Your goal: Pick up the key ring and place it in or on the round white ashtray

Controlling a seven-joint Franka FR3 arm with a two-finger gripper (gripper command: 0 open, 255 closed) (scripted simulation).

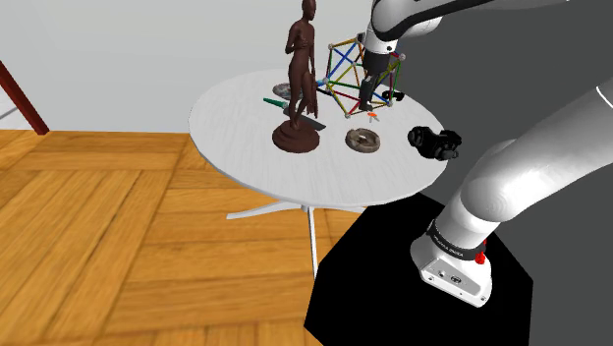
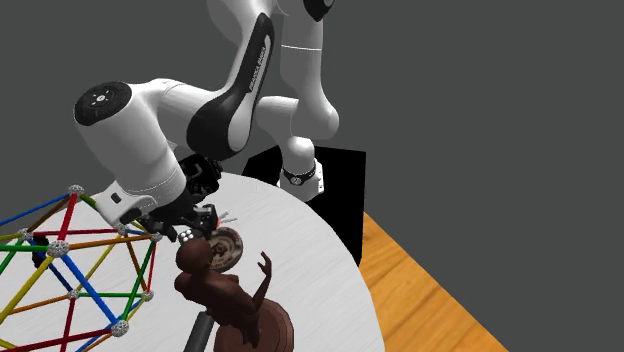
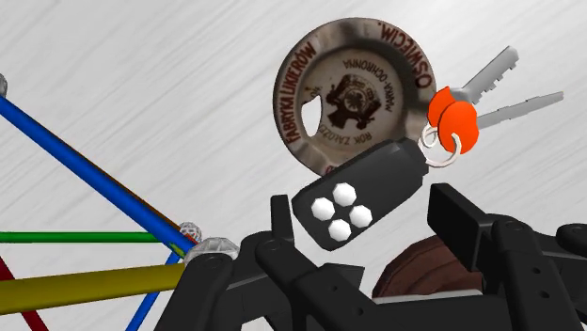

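The gripper [image 3: 369, 207] is closed on the key ring [image 3: 362, 193]: the two black fingers clasp the black fob with white buttons by its sides. The key ring hangs clear of the white round table [image 1: 246, 128]. The round ashtray [image 3: 353, 94], which has a lettered rim and a brownish face, lies on the table directly below the gripper. From the wrist view, it sits slightly beyond the fob. The fob's far end overlaps the ashtray's near rim. The long axis of the key ring runs diagonally across the finger gap. The orange key caps and two grey keys [image 3: 499, 89] trail off one end and overhang the outside of the ashtray's rim. In my judgement, the coming move is a short shift that centres the fob over the dish, followed by a descent and release. The trailing keys may land on or outside the rim. The brown statue [image 1: 300, 88] stands near the ashtray on the shoulder view's left, so the approach has limited room on that side.
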